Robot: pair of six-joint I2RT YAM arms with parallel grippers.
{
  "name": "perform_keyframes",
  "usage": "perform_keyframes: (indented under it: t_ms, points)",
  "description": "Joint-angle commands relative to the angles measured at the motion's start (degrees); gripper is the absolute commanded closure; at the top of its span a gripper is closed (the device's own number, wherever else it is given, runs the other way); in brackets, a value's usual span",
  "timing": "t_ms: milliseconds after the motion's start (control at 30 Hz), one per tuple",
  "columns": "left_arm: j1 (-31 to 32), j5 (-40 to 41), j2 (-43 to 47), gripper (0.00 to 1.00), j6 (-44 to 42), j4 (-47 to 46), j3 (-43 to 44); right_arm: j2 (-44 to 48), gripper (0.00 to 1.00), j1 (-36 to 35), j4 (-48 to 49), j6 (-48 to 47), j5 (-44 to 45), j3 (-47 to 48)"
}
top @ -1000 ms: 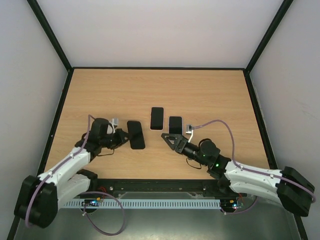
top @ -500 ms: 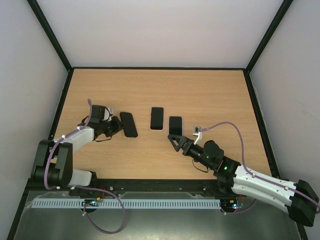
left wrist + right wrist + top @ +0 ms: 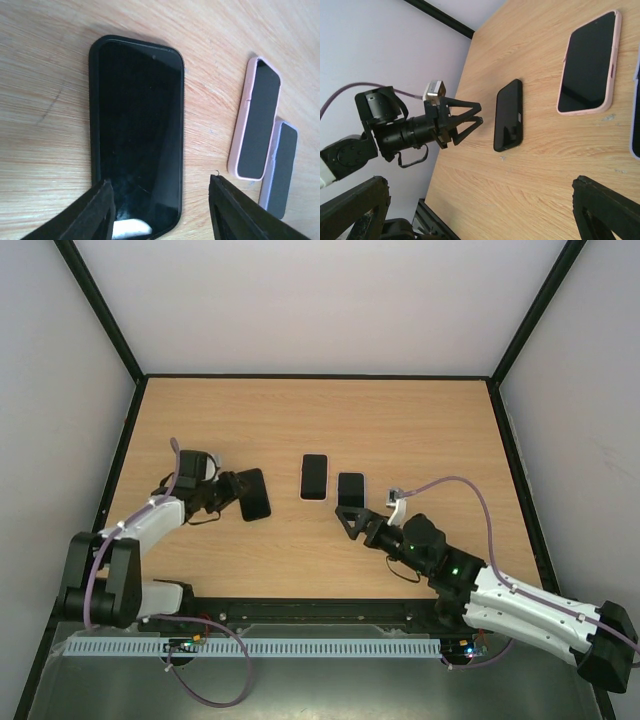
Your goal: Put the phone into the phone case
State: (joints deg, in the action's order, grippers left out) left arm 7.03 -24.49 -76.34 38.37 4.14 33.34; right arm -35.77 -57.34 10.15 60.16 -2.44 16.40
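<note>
Looks like the seating step is about wrapped up: the glossy black rectangular phone (image 3: 137,135) lies flat and screen-up on the light wooden tabletop (image 3: 400,420). As far as I can tell it's already sitting inside the thin matte black case (image 3: 93,100), off to the left of the pink-cased phone (image 3: 255,120) and the lavender-cased phone (image 3: 280,170). The left gripper (image 3: 161,180) has its jaws parted, straddling the phone's near end without pinching it, and the right gripper (image 3: 347,520) hangs wide open and empty just short of the lavender one. Next move probably calls for a gentle press on the corners to be sure it's snapped in, then lifting away without nudging it.
</note>
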Motion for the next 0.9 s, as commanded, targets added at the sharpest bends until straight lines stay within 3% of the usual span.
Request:
perform_keyframes:
  t_ms: [0,200,333,567,867]
  points:
    - [-0.37,5.16,4.91,0.44,-0.63,4.98,0.44,0.40,0.03,0.21,-7.44,-1.25,3.14,5.18]
    - [-0.18,7.00,13.18,0.23,-1.08,9.80,1.14,0.43,0.02,0.16,-14.50,-2.91,7.65,9.45]
    - [0.00,9.37,20.87,0.01,-2.98,16.39,4.83,-0.88,0.03,0.16,-20.11,-4.61,12.35,14.04]
    - [0.09,9.94,31.66,0.01,-7.14,24.50,14.03,-2.29,0.02,0.17,-26.82,-7.18,18.50,22.01]
    - [0.08,4.34,35.37,0.01,-11.34,33.11,26.79,-5.29,0.02,0.21,-34.42,-11.16,21.60,36.23]
